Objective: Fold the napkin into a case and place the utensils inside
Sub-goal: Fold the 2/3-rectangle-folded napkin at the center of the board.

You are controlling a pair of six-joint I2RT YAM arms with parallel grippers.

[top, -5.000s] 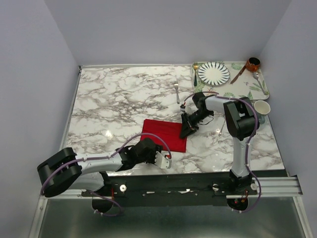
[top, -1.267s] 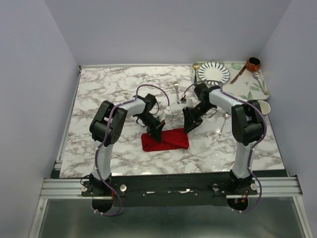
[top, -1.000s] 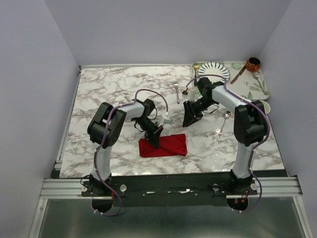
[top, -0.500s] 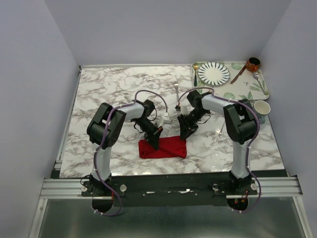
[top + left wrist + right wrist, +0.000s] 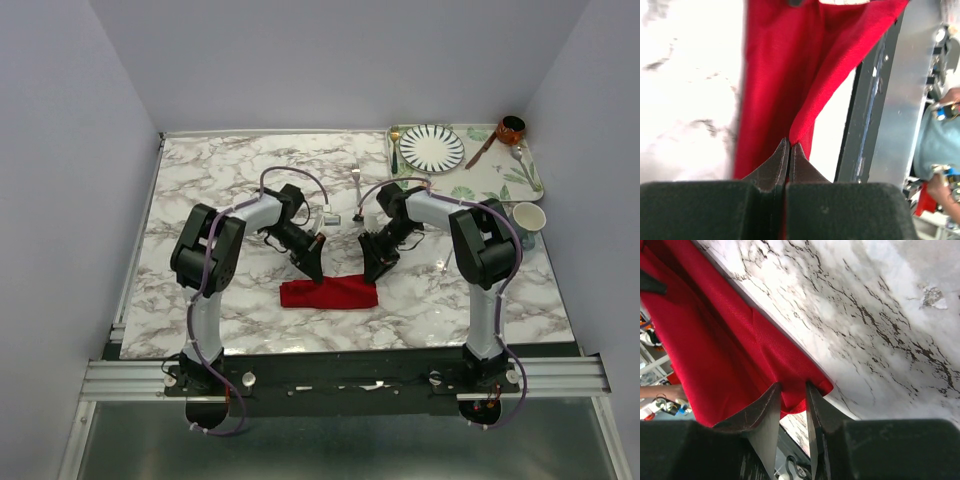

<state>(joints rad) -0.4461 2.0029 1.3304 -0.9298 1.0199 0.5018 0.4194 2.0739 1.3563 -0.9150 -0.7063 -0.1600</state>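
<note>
The napkin (image 5: 328,292) is laid as a narrow red strip on the counter (image 5: 220,180) between the arms, its far edge pinched near the middle by the fully closed left fingers (image 5: 771,170), its right edge straddled by the slightly parted right fingers (image 5: 762,410).

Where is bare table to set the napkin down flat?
Bare: the table's far-left quarter, left of the fork, and the near-right corner, short of the cup. Crowded: the far-right tray and the middle around the napkin.
</note>
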